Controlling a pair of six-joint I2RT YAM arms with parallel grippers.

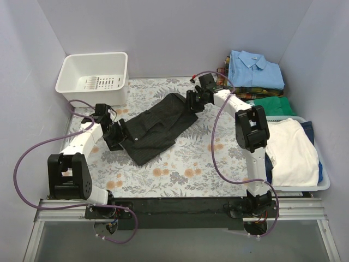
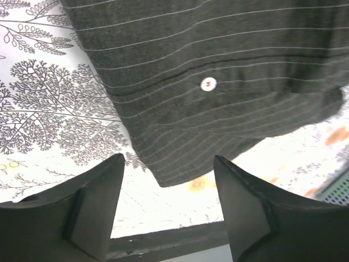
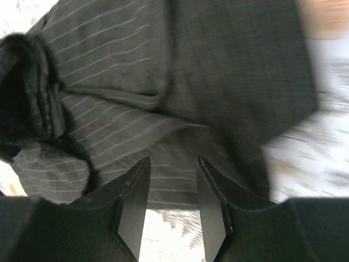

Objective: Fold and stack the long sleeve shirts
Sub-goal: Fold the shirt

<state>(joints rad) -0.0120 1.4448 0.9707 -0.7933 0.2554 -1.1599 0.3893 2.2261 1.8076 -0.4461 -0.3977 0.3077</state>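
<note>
1. Pinstriped dark shirt (image 1: 155, 128) lies loosely spread in the middle of the floral desk (image 1: 191, 169), slanting from near left to far right, with folds bunched along its middle.
2. At the shirt's near-left end sits the left gripper (image 1: 120, 132), low over the cloth. Its wrist view shows the fingers (image 2: 92, 207) wide apart with nothing between them, and the shirt's hem corner lies just past the tips.
3. There's a small pale button (image 2: 208, 84), sitting on a stitched band of the striped cloth.
4. At the far-right end, the right gripper (image 1: 193, 102) is down at the edge of the fabric. Its wrist view is blurred, but the fingers (image 3: 133, 202) stand parted, with cloth beyond them and a sliver of desk pattern in the gap, so it's clamped on nothing.
5. In the far right corner is a folded stack, with a light blue shirt (image 1: 255, 68) on top and a plaid shirt (image 1: 256, 90) under it. A green garment (image 1: 270, 103) lies just nearer.
6. A white basket (image 1: 95, 76) stands in the far left corner, well apart from the shirt.
7. Along the right edge, a bin (image 1: 326, 183) holds a white cloth (image 1: 292, 153).
</note>
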